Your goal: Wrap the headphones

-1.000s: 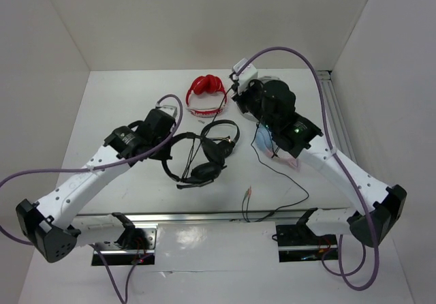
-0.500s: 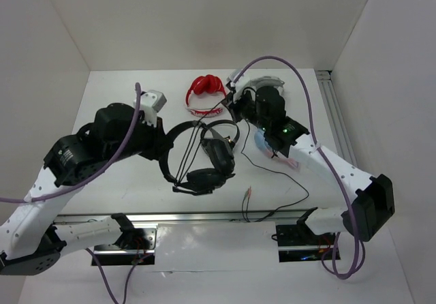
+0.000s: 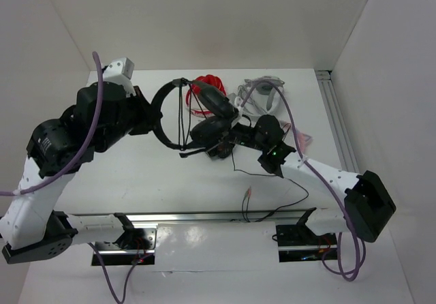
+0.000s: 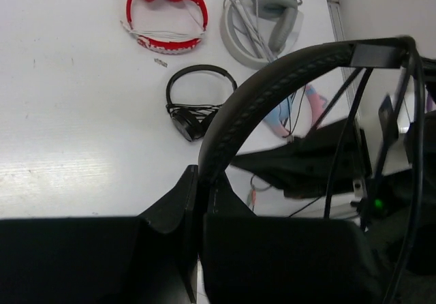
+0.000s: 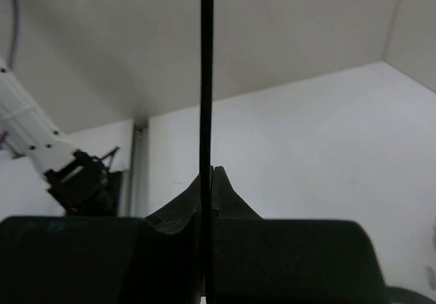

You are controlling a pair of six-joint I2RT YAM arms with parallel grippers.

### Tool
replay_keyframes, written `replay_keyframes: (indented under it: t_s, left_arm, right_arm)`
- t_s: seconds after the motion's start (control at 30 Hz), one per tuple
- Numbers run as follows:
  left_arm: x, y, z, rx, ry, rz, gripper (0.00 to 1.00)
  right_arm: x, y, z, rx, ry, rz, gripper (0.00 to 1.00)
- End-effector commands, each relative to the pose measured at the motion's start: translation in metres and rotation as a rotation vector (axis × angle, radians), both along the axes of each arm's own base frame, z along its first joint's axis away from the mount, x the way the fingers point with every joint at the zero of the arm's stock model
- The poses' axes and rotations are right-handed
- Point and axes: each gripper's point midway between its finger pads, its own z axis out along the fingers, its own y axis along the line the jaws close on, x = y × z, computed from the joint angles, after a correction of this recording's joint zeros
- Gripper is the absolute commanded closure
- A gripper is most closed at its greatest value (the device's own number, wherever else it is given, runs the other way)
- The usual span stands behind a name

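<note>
The top view looks down from above and behind the arm bases over the whole desk (image 3: pixel 163 181). The left wrist view, close behind the headphones (image 4: pixel 272 86), looks down on the far right desk. It shares the red pair (image 3: pixel 208 86) and grey pair (image 3: pixel 262 89) with the top view. The right wrist view faces the white walls.

Table (image 4: pixel 68 113): headphones (image 3: pixel 208 130) raised over the middle, their cable (image 5: pixel 206 79) trailing down onto the surface at the near right; behind, along the back edge, folded pair (image 4: pixel 165 4) left of cord-wrapped pair (image 4: pixel 262 18); small on-ear pair (image 4: pixel 197 99) before both.
</note>
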Motion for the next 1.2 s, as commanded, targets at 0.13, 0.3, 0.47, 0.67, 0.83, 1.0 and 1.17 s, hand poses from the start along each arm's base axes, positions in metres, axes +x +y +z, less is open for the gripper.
replay_keyframes:
  t_s: [0.13, 0.3, 0.47, 0.67, 0.83, 1.0, 1.17]
  left_arm:
    - [0.047, 0.018, 0.072, -0.368, -0.169, 0.348, 1.0]
    - [0.077, 0.011, 0.057, -0.346, -0.127, 0.379, 1.0]
    - [0.091, 0.009, 0.047, -0.334, -0.116, 0.397, 1.0]
    - [0.127, 0.041, 0.027, -0.206, -0.103, 0.505, 1.0]
    - [0.157, 0.07, -0.005, -0.096, -0.058, 0.584, 1.0]
    - [0.179, 0.1, -0.046, 0.032, 0.004, 0.682, 1.0]
    - [0.173, 0.117, -0.092, 0.182, 0.129, 0.744, 1.0]
  right_arm:
    - [-0.072, 0.004, 0.0, 0.149, 0.088, 0.261, 0.95]
    - [-0.113, 0.005, 0.002, 0.195, 0.1, 0.374, 0.85]
    - [-0.144, 0.001, 0.002, 0.234, 0.088, 0.44, 0.77]
    - [-0.18, -0.005, 0.011, 0.256, 0.071, 0.52, 0.76]
    - [-0.2, -0.002, 0.003, 0.193, 0.074, 0.532, 0.73]
    - [-0.189, -0.002, -0.002, 0.122, 0.101, 0.439, 0.67]
    - [-0.15, 0.0, 0.0, -0.007, 0.122, 0.214, 0.91]
